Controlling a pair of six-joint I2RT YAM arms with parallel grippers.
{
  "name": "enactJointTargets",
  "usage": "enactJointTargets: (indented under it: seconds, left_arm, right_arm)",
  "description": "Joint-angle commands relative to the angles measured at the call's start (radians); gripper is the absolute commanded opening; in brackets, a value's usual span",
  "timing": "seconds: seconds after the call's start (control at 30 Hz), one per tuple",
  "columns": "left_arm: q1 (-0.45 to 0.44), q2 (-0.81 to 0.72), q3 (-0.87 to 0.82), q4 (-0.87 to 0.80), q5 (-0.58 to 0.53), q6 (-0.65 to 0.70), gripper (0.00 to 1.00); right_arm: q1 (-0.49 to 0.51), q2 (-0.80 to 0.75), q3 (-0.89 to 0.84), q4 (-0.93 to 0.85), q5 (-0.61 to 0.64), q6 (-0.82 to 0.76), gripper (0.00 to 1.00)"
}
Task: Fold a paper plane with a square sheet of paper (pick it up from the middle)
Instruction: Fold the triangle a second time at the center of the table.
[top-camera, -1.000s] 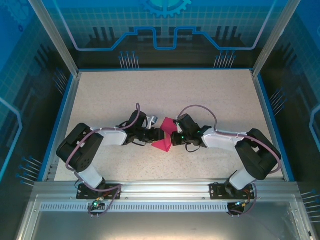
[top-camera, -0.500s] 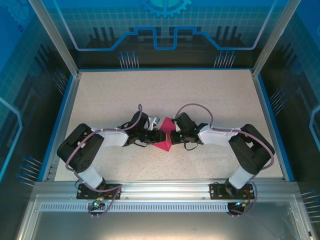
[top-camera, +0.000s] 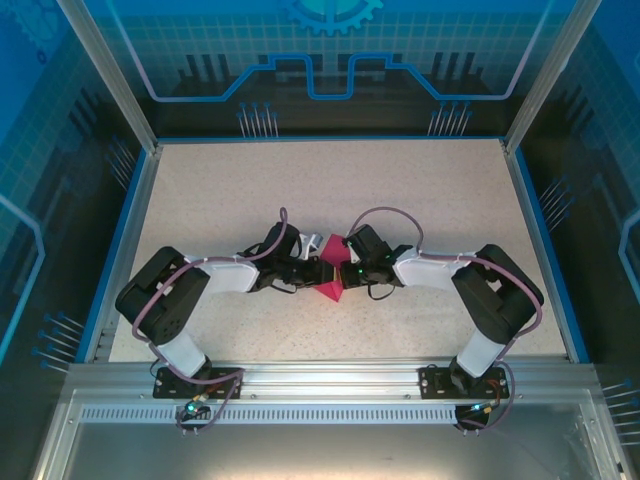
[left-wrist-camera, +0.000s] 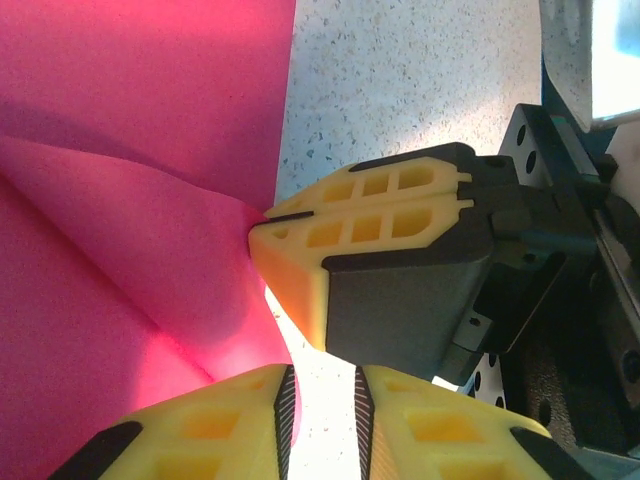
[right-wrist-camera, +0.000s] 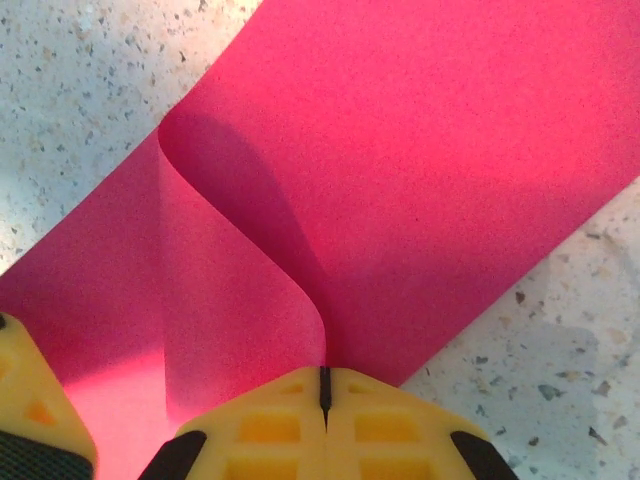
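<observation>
One pink sheet (right-wrist-camera: 420, 180) in right pincer (right-wrist-camera: 322, 385) (left pincer (left-wrist-camera: 322, 400) just beside)

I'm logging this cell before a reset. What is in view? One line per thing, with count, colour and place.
square sheet of paper: one, magenta-pink, buckled into a soft fold, mid-table between the grippers
table: one, speckled beige with a blue edge, under everything
enclosure panels: several, blue and printed, around the table
rail: one, silver, along the near edge, carrying the arm bases
cables: two, purple, looped over the arms
arms: two, black and white, reaching inward from the near corners
left gripper: one, yellow fingers, narrowly parted at the paper's edge
right gripper: one, yellow fingers, shut on the paper's fold
</observation>
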Motion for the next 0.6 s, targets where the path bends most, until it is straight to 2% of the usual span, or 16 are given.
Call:
enactJointTargets:
  seconds: [0.0,0.57]
  left_arm:
    - [-0.013,0.017,0.027,0.018,0.000,-0.016,0.22]
    - [-0.027,0.076,0.047,-0.007,-0.033,-0.023,0.15]
  right_arm:
    - [-0.013,0.020,0.028,-0.018,0.012,-0.019,0.00]
    - [-0.016,0.029,0.030,-0.025,0.009,-0.016,0.00]
